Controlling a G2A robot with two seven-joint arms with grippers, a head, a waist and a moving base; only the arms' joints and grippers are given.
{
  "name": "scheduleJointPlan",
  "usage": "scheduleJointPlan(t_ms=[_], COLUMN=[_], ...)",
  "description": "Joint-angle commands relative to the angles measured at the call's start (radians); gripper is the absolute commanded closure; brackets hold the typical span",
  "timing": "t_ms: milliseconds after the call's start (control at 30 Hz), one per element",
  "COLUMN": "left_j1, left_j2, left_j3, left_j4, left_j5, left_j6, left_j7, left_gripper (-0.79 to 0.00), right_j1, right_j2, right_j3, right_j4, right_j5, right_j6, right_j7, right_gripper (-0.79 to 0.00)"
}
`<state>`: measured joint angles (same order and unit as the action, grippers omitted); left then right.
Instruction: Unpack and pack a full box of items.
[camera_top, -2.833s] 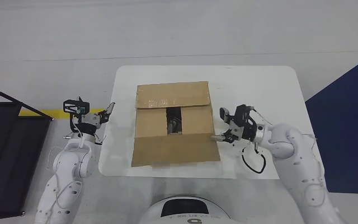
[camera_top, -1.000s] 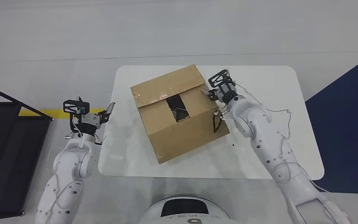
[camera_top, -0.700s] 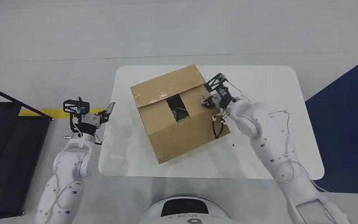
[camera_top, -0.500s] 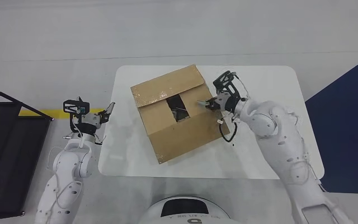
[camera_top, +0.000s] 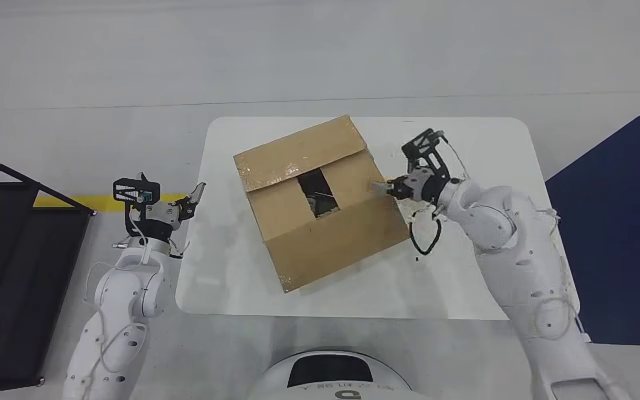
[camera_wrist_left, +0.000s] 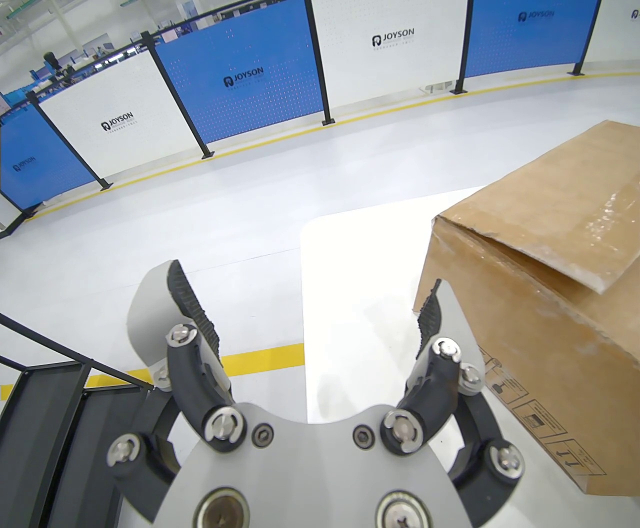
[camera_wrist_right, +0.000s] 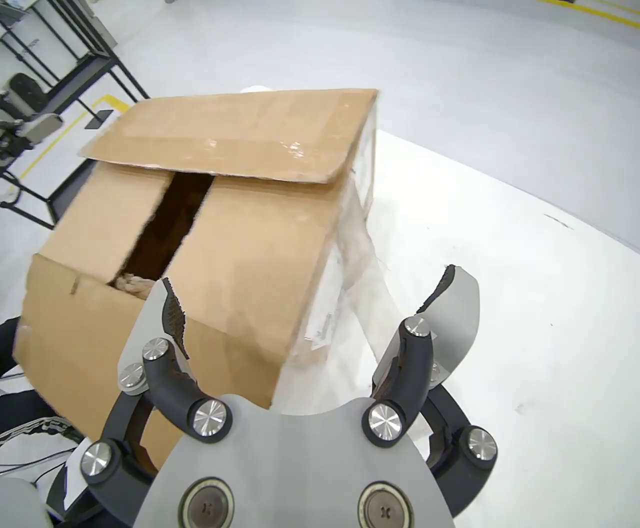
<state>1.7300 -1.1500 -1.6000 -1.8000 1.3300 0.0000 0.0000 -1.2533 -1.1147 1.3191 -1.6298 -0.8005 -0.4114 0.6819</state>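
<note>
A brown cardboard box (camera_top: 320, 205) stands skewed on the white table (camera_top: 470, 160). Its top flaps lie nearly closed, with a dark gap (camera_top: 318, 192) between them. In the right wrist view a pale crumpled thing (camera_wrist_right: 132, 285) shows inside that gap of the box (camera_wrist_right: 240, 240). My right gripper (camera_top: 390, 186) (camera_wrist_right: 309, 281) is open at the box's right side. One finger lies over the top edge, the other over the table. My left gripper (camera_top: 190, 197) (camera_wrist_left: 304, 277) is open and holds nothing. It hovers just off the table's left edge, apart from the box (camera_wrist_left: 540, 280).
A black metal rack (camera_top: 30, 260) stands on the floor to the left. A dark blue panel (camera_top: 600, 230) is at the right. Bare table lies right of and in front of the box. Blue and white partitions (camera_wrist_left: 240, 85) line the far floor.
The box has been turned from square to skewed. My right arm went from the box's front right to its back right corner, then drew back along the right side. The left arm kept still.
</note>
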Motion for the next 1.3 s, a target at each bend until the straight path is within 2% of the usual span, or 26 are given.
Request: scheduleJointPlan(t_ms=[0,133,267,500,633,700,833,1133,1267], left_j1=[0.000,0.000,0.000,0.000,0.000,0.000,0.000,0.000,0.000], left_j2=[0.000,0.000,0.000,0.000,0.000,0.000,0.000,0.000,0.000], left_j3=[0.000,0.000,0.000,0.000,0.000,0.000,0.000,0.000,0.000], left_j4=[0.000,0.000,0.000,0.000,0.000,0.000,0.000,0.000,0.000], left_j5=[0.000,0.000,0.000,0.000,0.000,0.000,0.000,0.000,0.000], left_j6=[0.000,0.000,0.000,0.000,0.000,0.000,0.000,0.000,0.000], left_j7=[0.000,0.000,0.000,0.000,0.000,0.000,0.000,0.000,0.000], left_gripper=[-0.785,-0.785,-0.785,-0.785,-0.785,-0.785,-0.785,-0.785,-0.785], right_j1=[0.014,0.019,0.004,-0.026,-0.046,-0.045,-0.092,-0.092,-0.041], right_j2=[-0.002,-0.004,0.000,0.017,0.027,0.031,0.043,0.043,0.038], right_j3=[-0.019,-0.048,-0.049,-0.021,-0.011,0.002,0.096,0.096,0.042], right_j4=[0.036,0.050,0.048,0.019,-0.014,-0.027,-0.100,-0.100,-0.051], right_j5=[0.011,0.064,0.237,0.497,0.566,0.553,0.368,0.368,0.285], right_j6=[-0.004,-0.045,-0.117,-0.147,-0.148,-0.150,-0.176,-0.176,-0.093], right_j7=[0.010,0.035,0.119,0.292,0.354,0.352,0.183,0.183,0.188], right_gripper=[-0.785,-0.785,-0.785,-0.785,-0.785,-0.785,-0.785,-0.785,-0.785])
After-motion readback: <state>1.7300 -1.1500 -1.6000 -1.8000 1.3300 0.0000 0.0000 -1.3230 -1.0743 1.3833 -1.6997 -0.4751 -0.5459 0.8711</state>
